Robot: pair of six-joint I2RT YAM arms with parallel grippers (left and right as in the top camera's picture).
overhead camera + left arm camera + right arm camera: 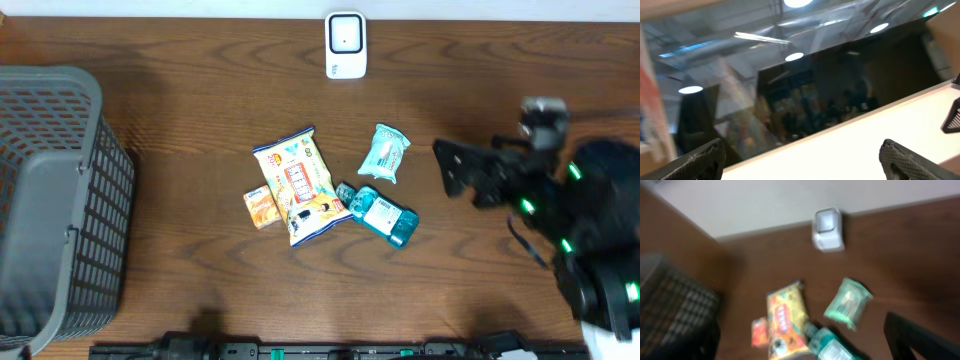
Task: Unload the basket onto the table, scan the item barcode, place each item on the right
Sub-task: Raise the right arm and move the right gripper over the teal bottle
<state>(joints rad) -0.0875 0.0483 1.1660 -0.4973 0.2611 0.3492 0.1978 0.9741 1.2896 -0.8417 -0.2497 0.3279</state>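
My right hand nearest lens, above bench, fingers apart, nothing between them, at 3 o'clock from pile. My left hand also apart, empty, facing dark glass. Pile mid-bench: yellow snack bag; orange packet against it at 8; teal bottle at 4; green packet at 2. White scanner at 12. Grey basket at 9.

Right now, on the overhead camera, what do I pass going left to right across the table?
gray basket → yellow snack bag → pale green packet → right hand. I skipped whatever overlaps these.
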